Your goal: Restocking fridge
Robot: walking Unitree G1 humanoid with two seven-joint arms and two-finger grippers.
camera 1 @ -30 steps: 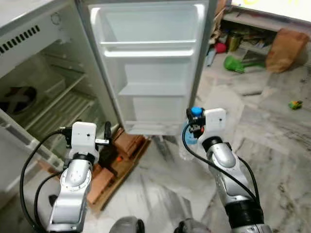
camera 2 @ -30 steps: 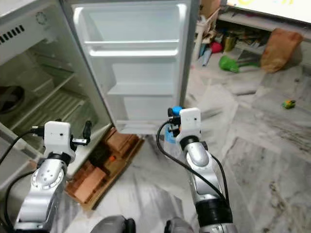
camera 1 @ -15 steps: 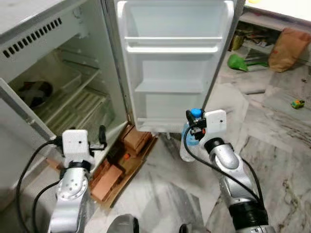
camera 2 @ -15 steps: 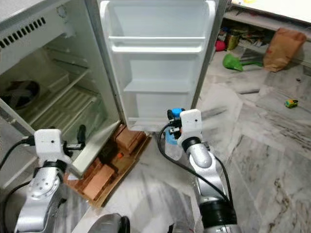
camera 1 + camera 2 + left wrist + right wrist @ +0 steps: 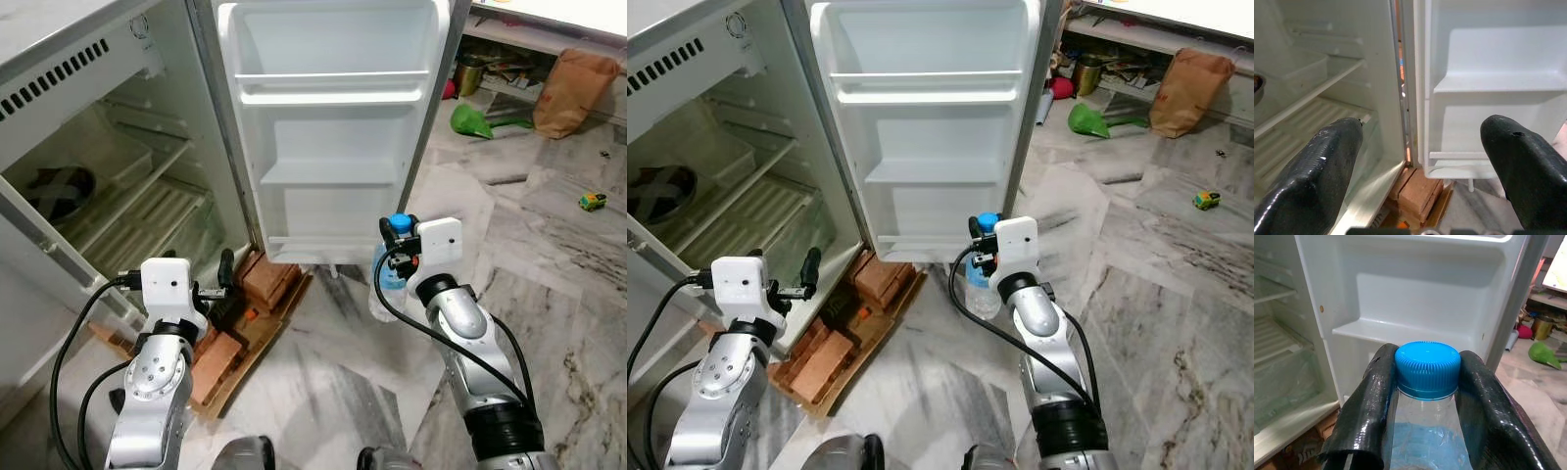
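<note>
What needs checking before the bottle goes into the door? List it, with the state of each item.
1. Grip on the water bottle: ok. The right gripper has a finger on each side of the neck, just under the blue cap.
2. Cap on: ok, it sits on the bottle.
3. Fridge door open: ok, swung wide and facing the robot.
4. Door shelves free: ok, no items stand on the ones in view.
5. Left gripper out of the way: ok, open and holding nothing, off by the fridge body.
6. Shelf tall enough for the bottle: cannot tell.
</note>
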